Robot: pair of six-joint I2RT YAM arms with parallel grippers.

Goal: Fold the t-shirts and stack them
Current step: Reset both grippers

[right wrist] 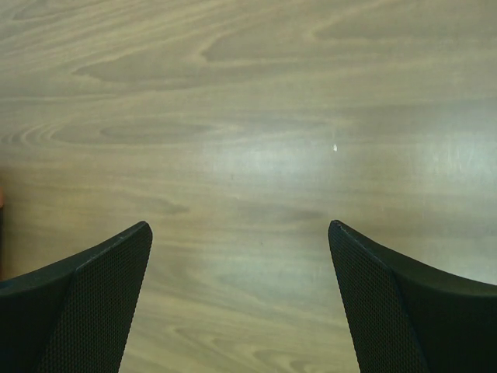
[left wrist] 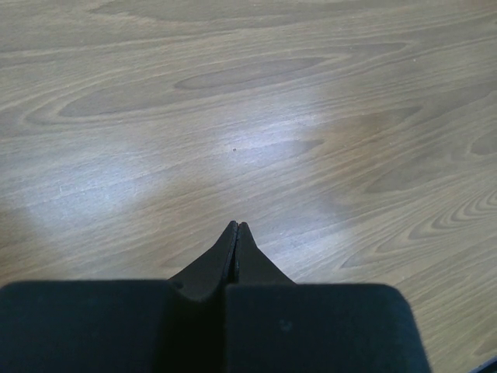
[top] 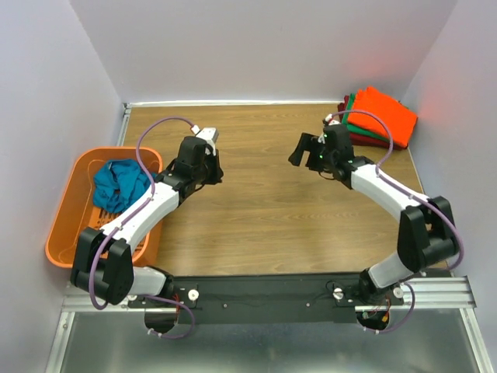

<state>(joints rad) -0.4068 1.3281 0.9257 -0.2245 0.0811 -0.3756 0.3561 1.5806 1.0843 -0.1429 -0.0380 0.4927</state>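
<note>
1 teal-blue t-shirt is being shown crumpled in the orange basket, a slotted plastic tub at the left. 3 folded ones, the orange t-shirt over the green t-shirt and the dark red t-shirt, are being shown stacked at the far right corner of the wood-grain table. The left gripper is being held with fingers pressed together on nothing. The right gripper is being held wide apart and empty. The cloth is judged light, limp and prone to bunching, and probably best pinched at a shoulder seam or hem.
</note>
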